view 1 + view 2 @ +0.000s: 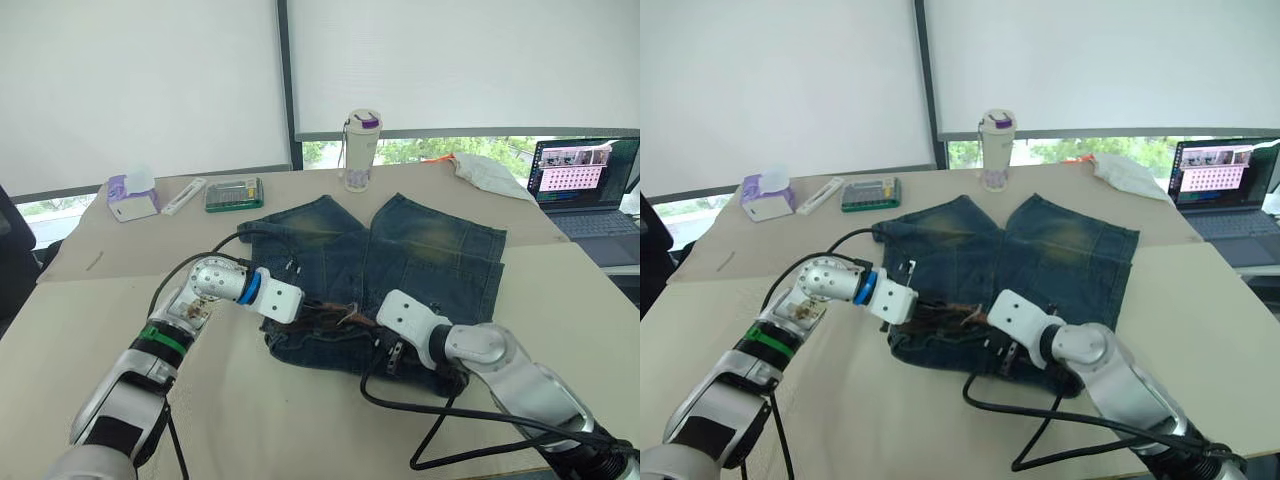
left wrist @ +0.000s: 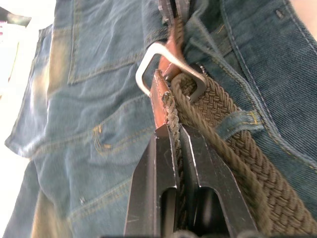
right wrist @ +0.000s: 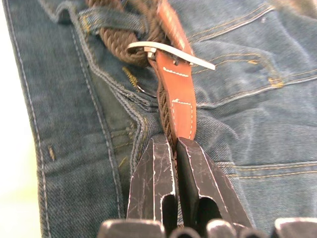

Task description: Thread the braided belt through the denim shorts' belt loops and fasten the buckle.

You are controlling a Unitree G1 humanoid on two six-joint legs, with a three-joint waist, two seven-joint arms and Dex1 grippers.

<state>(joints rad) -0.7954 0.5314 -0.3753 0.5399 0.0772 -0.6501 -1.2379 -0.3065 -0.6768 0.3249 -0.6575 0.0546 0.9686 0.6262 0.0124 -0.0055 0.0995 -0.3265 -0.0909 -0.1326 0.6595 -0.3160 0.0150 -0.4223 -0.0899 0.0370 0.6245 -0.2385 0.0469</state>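
My left gripper (image 2: 174, 136) is clenched on the braided belt (image 2: 233, 144) right behind the buckle (image 2: 171, 69); strap runs back along the fingers under a belt loop (image 2: 237, 121). Right gripper (image 3: 174, 144) pinches the belt's tan leather end, buckle just beyond the tips. Both meet mid-waistband of the denim shorts (image 1: 420, 250) on the table (image 1: 300, 420). Prong seating unclear, prob. not fastened.

Braided belt (image 2: 233, 129) partly under belt loops (image 2: 237, 121)
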